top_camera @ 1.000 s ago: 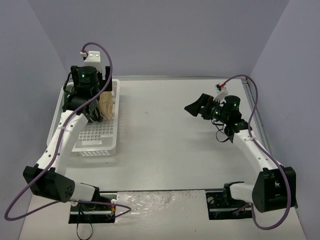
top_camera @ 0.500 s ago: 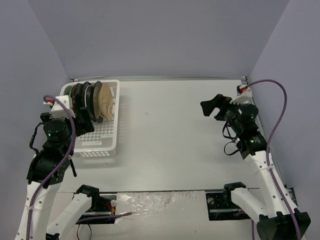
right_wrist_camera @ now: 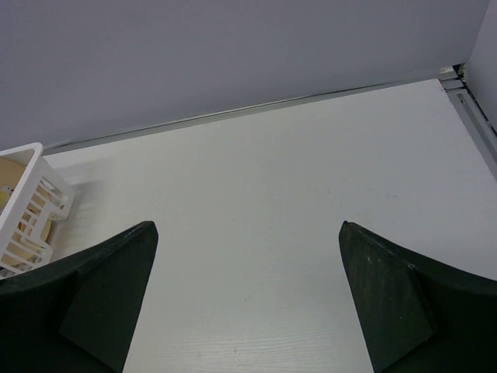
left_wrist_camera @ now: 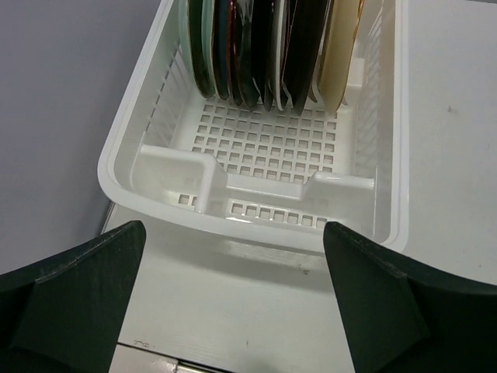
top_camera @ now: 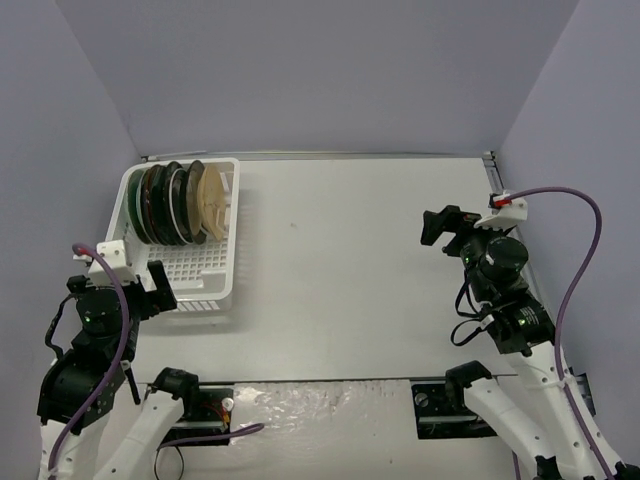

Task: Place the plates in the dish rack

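Several plates [top_camera: 178, 203] upright on edge in dish rack [top_camera: 222, 292], upper left of the overhead view; loading seemingly done.
Left gripper [left_wrist_camera: 233, 307] spread wide, holding nothing, low in frame near the rack's near rim; right gripper [right_wrist_camera: 247, 303] likewise wide and empty, at right over the table [top_camera: 330, 260]. Could clip that rim on a careless swing and jolt the close-packed plates together. No brand, label or writing legible.

Robotics lab test cell: plain grey-violet walls [top_camera: 300, 70] box in a white table [top_camera: 340, 260], with two cabled robot arms [top_camera: 505, 290] bolted at its near edge.
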You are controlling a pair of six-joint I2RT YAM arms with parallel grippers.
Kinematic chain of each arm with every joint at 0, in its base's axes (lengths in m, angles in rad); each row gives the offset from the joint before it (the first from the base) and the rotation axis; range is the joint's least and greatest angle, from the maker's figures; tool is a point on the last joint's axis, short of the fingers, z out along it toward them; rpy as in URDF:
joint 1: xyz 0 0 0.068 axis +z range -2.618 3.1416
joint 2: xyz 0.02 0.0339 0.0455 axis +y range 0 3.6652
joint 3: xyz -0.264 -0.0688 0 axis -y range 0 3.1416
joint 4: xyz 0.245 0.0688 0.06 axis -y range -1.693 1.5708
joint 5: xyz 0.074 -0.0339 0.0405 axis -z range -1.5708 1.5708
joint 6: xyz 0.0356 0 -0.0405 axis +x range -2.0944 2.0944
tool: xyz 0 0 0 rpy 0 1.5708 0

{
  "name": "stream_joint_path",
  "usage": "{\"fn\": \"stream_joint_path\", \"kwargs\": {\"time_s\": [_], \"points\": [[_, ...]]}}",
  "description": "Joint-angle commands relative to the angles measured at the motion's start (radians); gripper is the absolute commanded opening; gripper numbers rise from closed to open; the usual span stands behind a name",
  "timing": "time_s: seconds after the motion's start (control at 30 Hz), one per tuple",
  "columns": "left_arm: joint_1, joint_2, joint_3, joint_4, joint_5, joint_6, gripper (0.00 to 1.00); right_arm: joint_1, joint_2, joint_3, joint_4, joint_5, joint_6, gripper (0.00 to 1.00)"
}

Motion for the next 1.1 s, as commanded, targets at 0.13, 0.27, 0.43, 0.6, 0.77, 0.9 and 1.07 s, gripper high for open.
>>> {"fn": "stream_joint_path", "kwargs": {"time_s": [0.13,0.27,0.43,0.6,0.77,0.9,1.07], "points": [[0.000,-0.082,-0.035,0.082,-0.007,-0.030,0.97,0.031,-0.081,-0.035,0.091,0.145,-0.058,1.00],[0.001,-0.061,-0.056,0.092,-0.029,-0.038,0.97,0.032,-0.106,-0.048,0.104,0.166,-0.068,1.00],[0.002,-0.067,-0.084,0.098,-0.034,-0.051,0.97,0.035,-0.124,-0.059,0.115,0.178,-0.071,1.00],[0.002,-0.084,-0.121,0.116,-0.031,-0.073,0.97,0.040,-0.109,-0.063,0.129,0.180,-0.071,1.00],[0.002,-0.051,-0.126,0.125,-0.028,-0.073,0.97,0.040,-0.100,-0.064,0.133,0.187,-0.071,1.00],[0.002,-0.042,-0.130,0.136,-0.025,-0.072,0.97,0.040,-0.104,-0.065,0.134,0.198,-0.073,1.00],[0.002,-0.036,-0.144,0.140,-0.017,-0.072,0.97,0.040,-0.096,-0.069,0.136,0.196,-0.072,1.00]]}}
